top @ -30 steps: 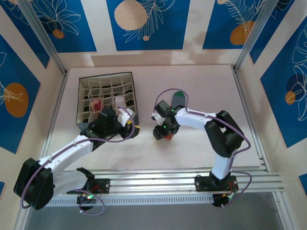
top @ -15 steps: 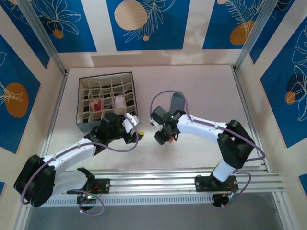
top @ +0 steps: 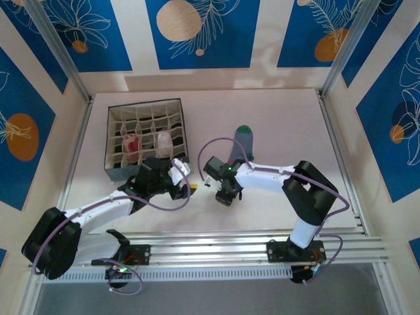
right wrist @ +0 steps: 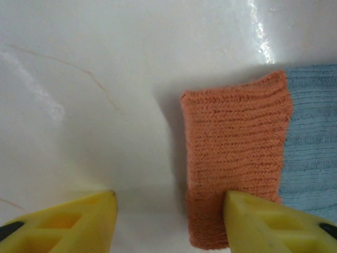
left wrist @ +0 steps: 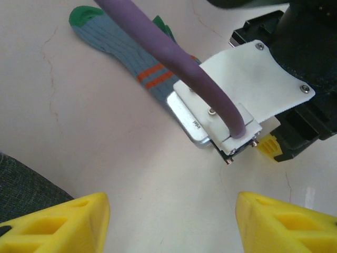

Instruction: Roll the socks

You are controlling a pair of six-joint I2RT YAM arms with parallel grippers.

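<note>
While low, right fingers (right wrist: 274, 224) at cuff (right wrist: 237, 158)

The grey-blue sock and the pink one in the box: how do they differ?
The grey-blue sock lies flat and stretched out on the table; the pink sock sits bundled up in a compartment of the divider box. The grey-blue one has a green toe and orange cuff; the pink one has dark red patches. Both are small fabric socks.

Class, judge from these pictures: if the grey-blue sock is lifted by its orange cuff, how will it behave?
Probably floppy: the sock lies flat and limp. Likely light, since the knit looks thin. Its ribbed orange cuff should grip rather than slip.
</note>
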